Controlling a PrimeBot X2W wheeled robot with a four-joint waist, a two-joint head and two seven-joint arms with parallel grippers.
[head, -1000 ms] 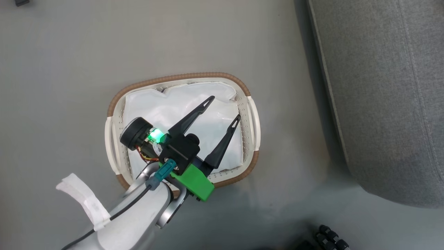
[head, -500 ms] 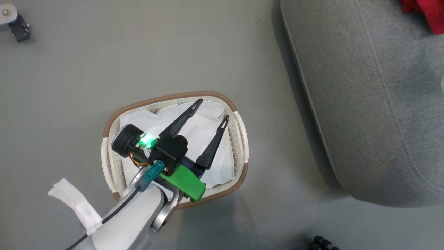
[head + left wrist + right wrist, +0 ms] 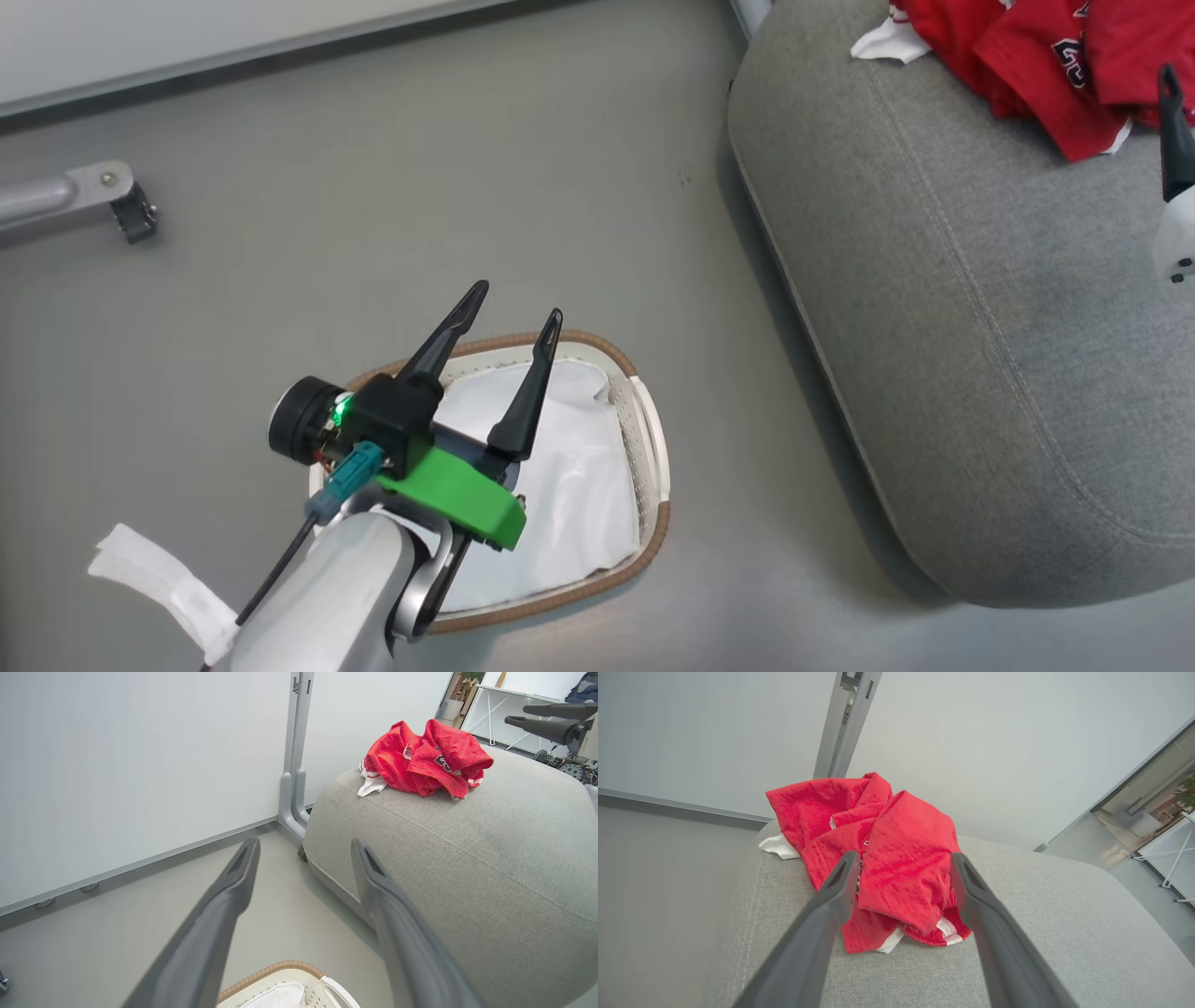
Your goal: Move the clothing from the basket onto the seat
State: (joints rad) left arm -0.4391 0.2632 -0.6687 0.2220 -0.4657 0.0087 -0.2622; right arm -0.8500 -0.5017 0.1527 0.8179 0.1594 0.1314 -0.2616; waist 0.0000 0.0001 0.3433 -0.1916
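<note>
Head view: the left gripper [image 3: 518, 301] hovers over the basket [image 3: 651, 439] on the floor, fingers spread wide and empty, the white liner [image 3: 569, 495] showing inside. The clothing [image 3: 1027, 56] lies heaped on the far end of the seat [image 3: 934, 355].

Left wrist view: the red heap sits on the seat's top. The right gripper [image 3: 516, 714] hangs right of it, fingers apart.

Right wrist view: its fingers stand wide, holding nothing. The clothing rests on the seat, framed between the fingertips, white trim at its near edge.
</note>
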